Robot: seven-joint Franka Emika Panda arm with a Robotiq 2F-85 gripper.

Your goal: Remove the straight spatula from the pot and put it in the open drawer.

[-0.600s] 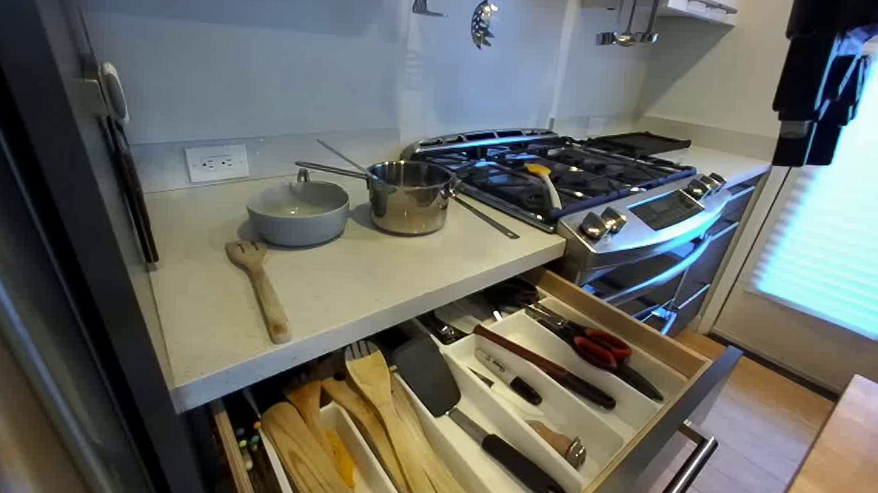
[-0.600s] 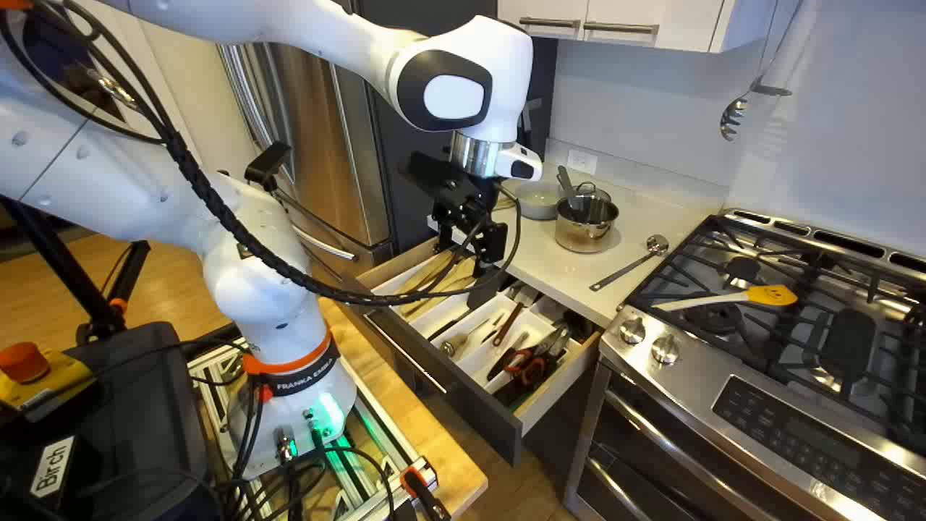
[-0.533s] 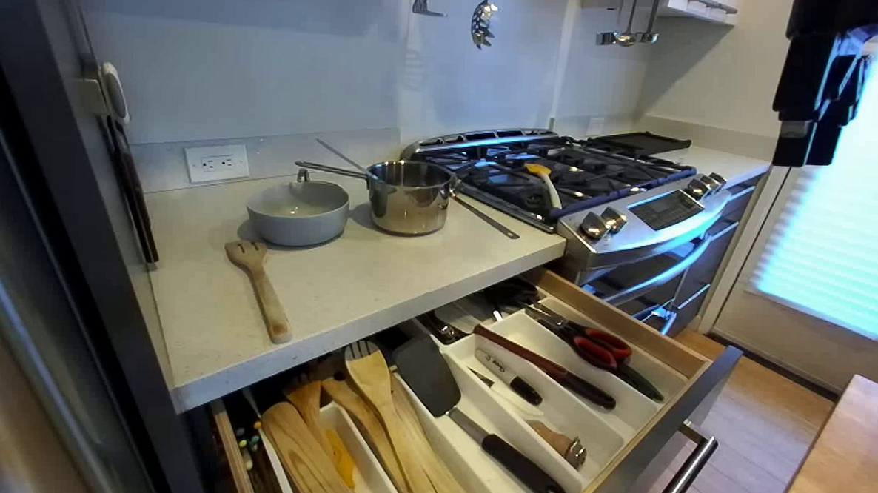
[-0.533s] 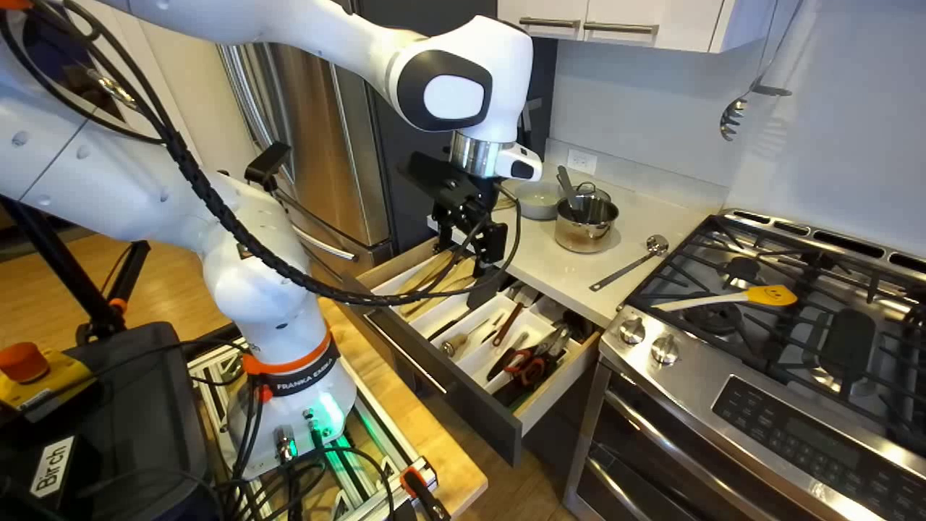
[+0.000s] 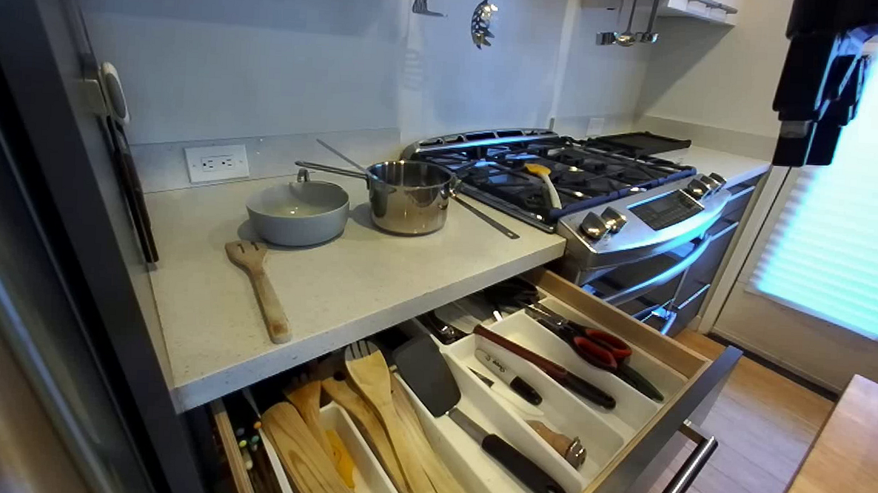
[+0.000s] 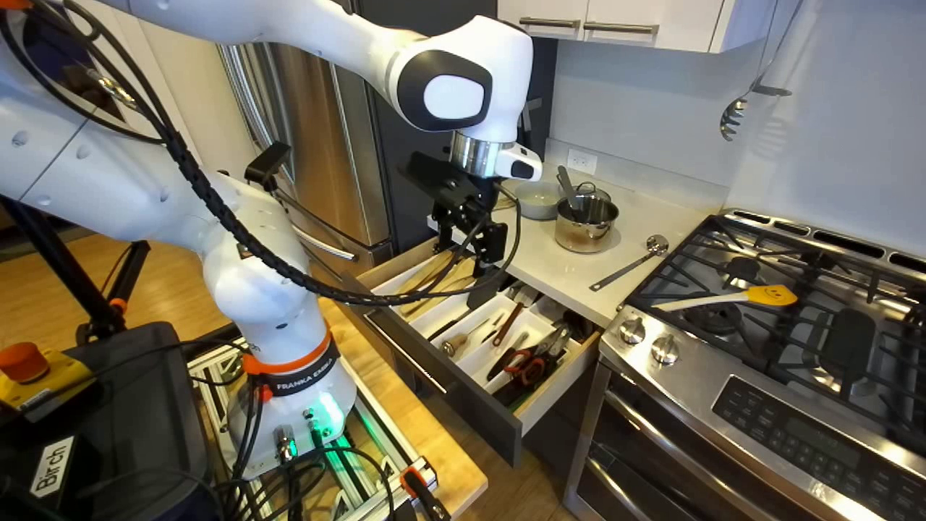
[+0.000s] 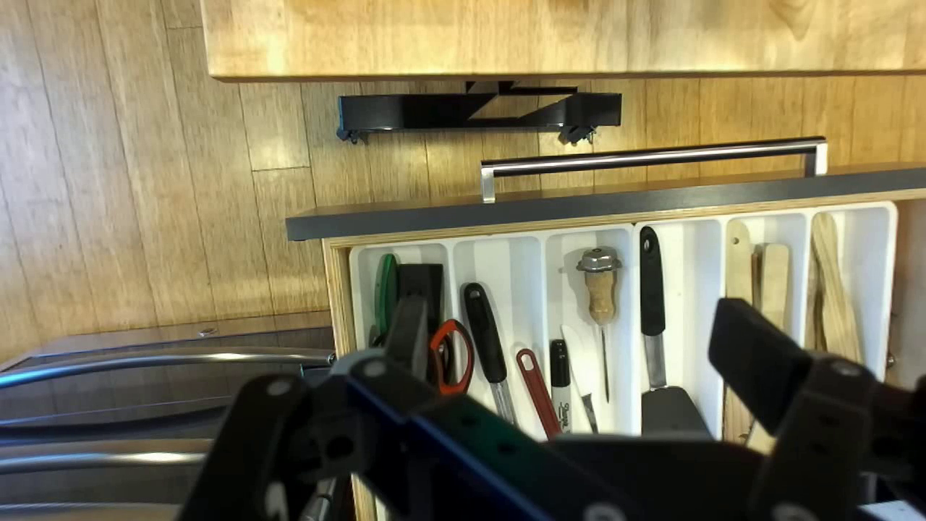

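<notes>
In both exterior views the long, thin, straight dark-grey spatula (image 6: 568,189) stands tilted in the round, shiny steel pot (image 6: 583,236), its end rising past the rim. The pot sits on the pale surface (image 5: 378,281), just right of the light-grey, bowl-shaped pan (image 5: 297,222). A light wooden slotted spoon (image 5: 265,294) lies at the near left of that surface in an exterior view, and a long steel utensil with a round head (image 6: 626,268) lies between the pot and the steel gas stove (image 6: 687,387). On the stove rests a white-handled spatula with a yellow head (image 6: 731,297).

The black two-fingered claw (image 7: 570,315) is spread wide, its fingers (image 7: 752,347) well apart, and hangs well away from the pot. In the wrist view the wide, open, dark-fronted wooden drawer (image 7: 579,208) shows between and beyond the fingers. From left to right there, its white divided tray (image 7: 499,260) holds red-handled scissors (image 7: 452,386), a wooden-handled tool with a steel cap (image 7: 602,295), a black-handled turner (image 7: 652,304) and light wooden utensils (image 7: 835,297).
</notes>
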